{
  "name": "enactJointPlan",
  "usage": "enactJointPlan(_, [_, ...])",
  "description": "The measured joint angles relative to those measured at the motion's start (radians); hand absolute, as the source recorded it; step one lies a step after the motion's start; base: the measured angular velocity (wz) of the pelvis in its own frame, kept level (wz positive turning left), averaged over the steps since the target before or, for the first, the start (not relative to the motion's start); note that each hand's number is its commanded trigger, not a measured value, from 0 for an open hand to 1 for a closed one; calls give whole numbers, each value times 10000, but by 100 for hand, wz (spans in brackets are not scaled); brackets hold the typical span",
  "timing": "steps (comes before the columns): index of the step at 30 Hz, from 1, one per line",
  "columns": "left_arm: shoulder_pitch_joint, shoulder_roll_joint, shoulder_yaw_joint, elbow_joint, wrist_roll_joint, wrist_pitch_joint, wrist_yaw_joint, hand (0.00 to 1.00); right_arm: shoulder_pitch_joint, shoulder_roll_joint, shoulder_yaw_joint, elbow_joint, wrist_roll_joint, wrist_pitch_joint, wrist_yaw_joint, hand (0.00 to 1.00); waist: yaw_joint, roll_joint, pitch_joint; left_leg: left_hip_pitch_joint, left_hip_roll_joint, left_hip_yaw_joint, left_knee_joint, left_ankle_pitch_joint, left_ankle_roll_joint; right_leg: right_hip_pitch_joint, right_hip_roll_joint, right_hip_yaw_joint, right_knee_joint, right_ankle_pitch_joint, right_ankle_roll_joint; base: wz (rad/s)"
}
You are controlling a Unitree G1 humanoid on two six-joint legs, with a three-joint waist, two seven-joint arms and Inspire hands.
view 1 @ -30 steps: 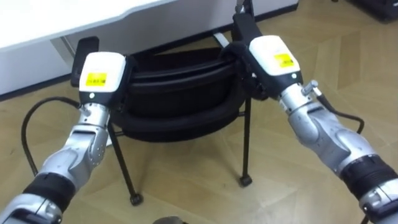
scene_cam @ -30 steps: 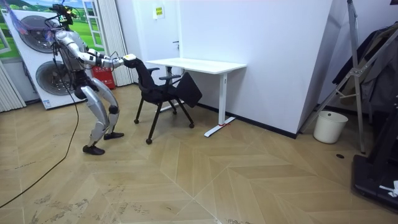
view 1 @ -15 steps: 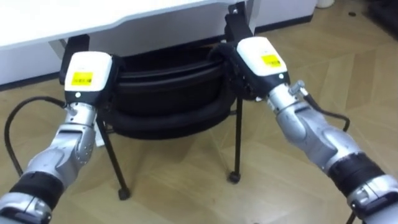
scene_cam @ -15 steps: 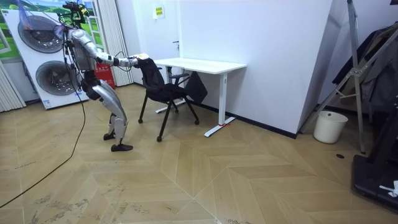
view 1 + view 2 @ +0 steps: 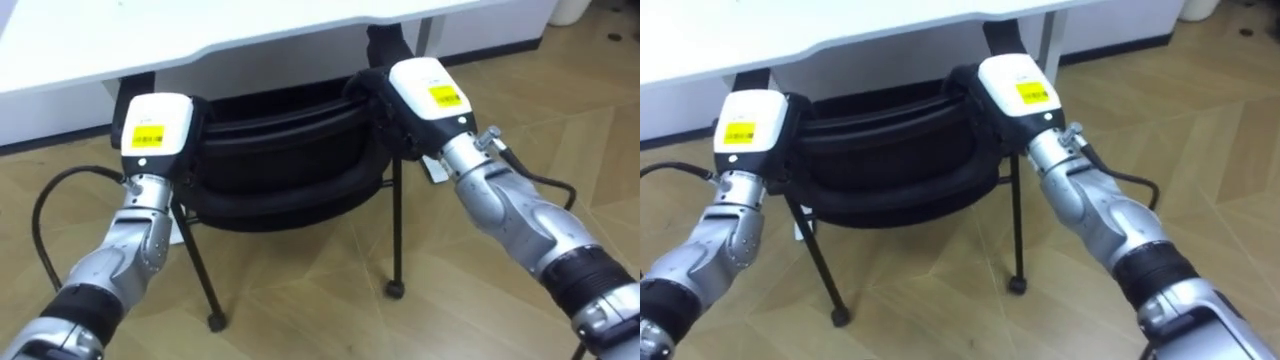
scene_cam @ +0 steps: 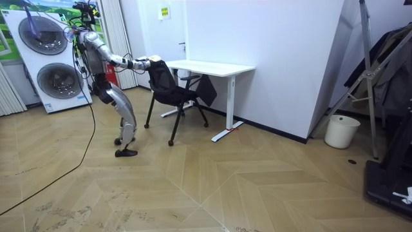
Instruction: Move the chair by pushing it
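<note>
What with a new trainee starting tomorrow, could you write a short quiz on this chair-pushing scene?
1. True or false: the left robot hand and the right robot hand are both on the black chair, at its backrest.
2. Behind the robot in the room view stand: A) stacked laundry machines, B) a sofa, C) a bookshelf?
3. What colour is the round bin at the room view's right?
Key: 1 true; 2 A; 3 white.
</note>
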Motion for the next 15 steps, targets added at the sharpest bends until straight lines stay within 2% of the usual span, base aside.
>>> enactJointPlan(1, [8,7,-28,-55,3,22,-19,100,12,-33,8,17,38,-5,2,100,51,-31,19,-507,-155,221,-394,383,350,58,-10,43,8,-48,50,-36])
enactJointPlan(2, [74,63,-29,-181,12,66,-64,100,25,-56,19,18,78,-6,16,100,145,-32,29,-827,-168,455,-712,1024,590,164,-53,5,12,-112,134,-32])
enactJointPlan(3, [98,117,-29,-236,19,66,-86,100,36,-38,20,17,81,-6,15,100,185,-25,26,-898,-198,472,-850,1309,668,219,-58,4,19,-156,221,0])
enactJointPlan(4, [107,189,-26,-326,19,67,-160,100,74,-25,7,-13,90,-13,-12,100,103,-69,-16,-866,-351,461,-1005,1644,861,300,-170,-46,57,-197,376,32])
enactJointPlan(5, [52,249,-29,-443,20,72,-197,100,72,-28,-20,-76,132,-14,-46,100,-1,-165,-38,-825,-507,484,-1143,1772,977,298,-215,38,58,-223,522,36])
enactJointPlan(8, [-13,319,-26,-585,20,144,-232,100,35,-36,-103,-167,69,4,-60,100,38,-240,-61,-745,-689,475,-1174,1835,1138,397,-334,3,-102,-223,620,6])
enactJointPlan(13, [40,446,132,-884,137,165,-384,100,54,-182,-53,-319,-6,-26,-252,100,81,-314,-67,-641,-847,480,-1246,1590,1211,700,-412,-100,-464,-319,830,8])
enactJointPlan(15, [166,447,172,-1103,158,192,-516,100,278,-182,-116,-475,-4,-39,-328,100,69,-427,-136,-538,-981,479,-1365,1519,1255,863,-542,-163,-582,-362,907,11])
